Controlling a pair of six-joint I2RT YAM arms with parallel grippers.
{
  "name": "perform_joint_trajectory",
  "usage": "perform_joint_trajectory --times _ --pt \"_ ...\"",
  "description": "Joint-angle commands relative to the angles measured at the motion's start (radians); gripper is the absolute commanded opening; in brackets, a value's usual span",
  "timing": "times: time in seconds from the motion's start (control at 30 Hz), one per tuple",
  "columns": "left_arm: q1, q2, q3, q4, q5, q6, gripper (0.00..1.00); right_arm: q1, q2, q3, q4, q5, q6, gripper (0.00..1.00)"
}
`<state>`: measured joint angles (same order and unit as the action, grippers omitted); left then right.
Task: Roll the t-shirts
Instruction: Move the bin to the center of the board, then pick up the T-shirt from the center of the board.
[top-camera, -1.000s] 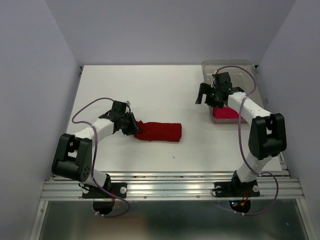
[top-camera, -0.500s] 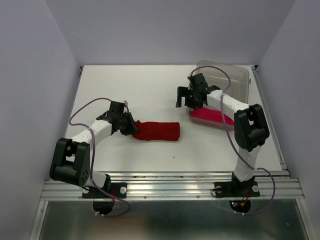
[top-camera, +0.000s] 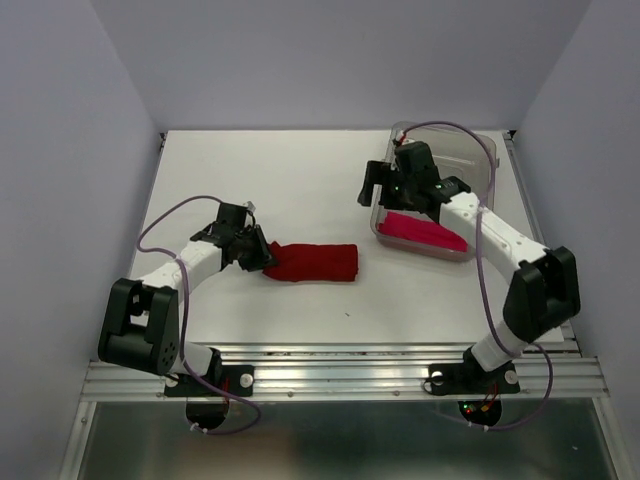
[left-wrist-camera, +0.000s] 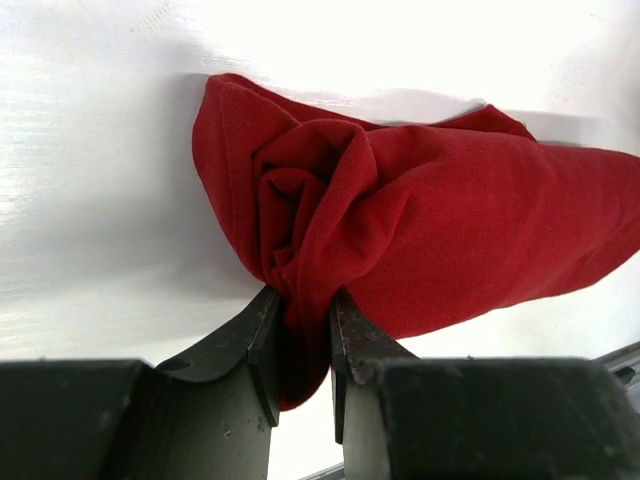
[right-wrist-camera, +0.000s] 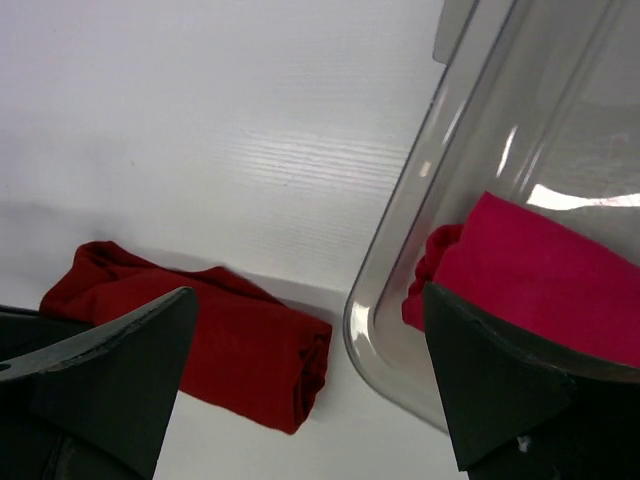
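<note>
A white table (top-camera: 300, 180) is seen from above; at its far right a clear plastic bin (top-camera: 482, 150) is set, part of its left wall being covered by the right arm; the crimson t-shirt (top-camera: 318, 263) is laid as a rolled bundle left of centre, lengthwise across the table, and its left end is hidden under the left gripper (left-wrist-camera: 300, 325) in the overhead view; the pink t-shirt (top-camera: 425, 232) is kept inside the bin along its near wall, is seen through the open top from the right wrist, and is cut off there by a finger; a bunched fold at the end of the crimson t-shirt is pinched between the narrowly set jaws of the left gripper; the right gripper (top-camera: 385, 185) is spread wide with nothing gripped, at the bin's left wall, with the pink t-shirt near it inside the bin and the crimson t-shirt well apart from it.
</note>
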<state>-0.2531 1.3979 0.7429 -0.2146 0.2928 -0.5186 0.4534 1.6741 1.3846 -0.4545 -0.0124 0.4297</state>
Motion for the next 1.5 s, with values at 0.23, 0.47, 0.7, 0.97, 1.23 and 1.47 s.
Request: perform_joint_trajectory --times 0.23,0.47,0.7,0.97,1.23,1.47 --pt "0.017 0.010 0.056 -0.084 -0.036 0.123 0.00 0.149 -0.336 -0.439 0.209 0.083 0.360 0.98" --pt "0.017 0.085 0.164 -0.157 -0.132 0.247 0.00 0.198 -0.288 -0.591 0.424 0.092 0.547 0.98" --pt "0.015 0.141 0.188 -0.134 -0.095 0.250 0.00 0.237 -0.153 -0.631 0.565 0.055 0.633 0.98" --pt "0.015 0.142 0.177 -0.121 -0.092 0.252 0.00 0.268 -0.094 -0.670 0.651 0.052 0.702 0.98" --pt "0.015 0.136 0.179 -0.123 -0.089 0.250 0.00 0.286 -0.014 -0.644 0.688 0.023 0.721 0.92" --pt "0.015 0.130 0.168 -0.115 -0.087 0.247 0.00 0.304 0.013 -0.618 0.680 0.026 0.725 0.71"
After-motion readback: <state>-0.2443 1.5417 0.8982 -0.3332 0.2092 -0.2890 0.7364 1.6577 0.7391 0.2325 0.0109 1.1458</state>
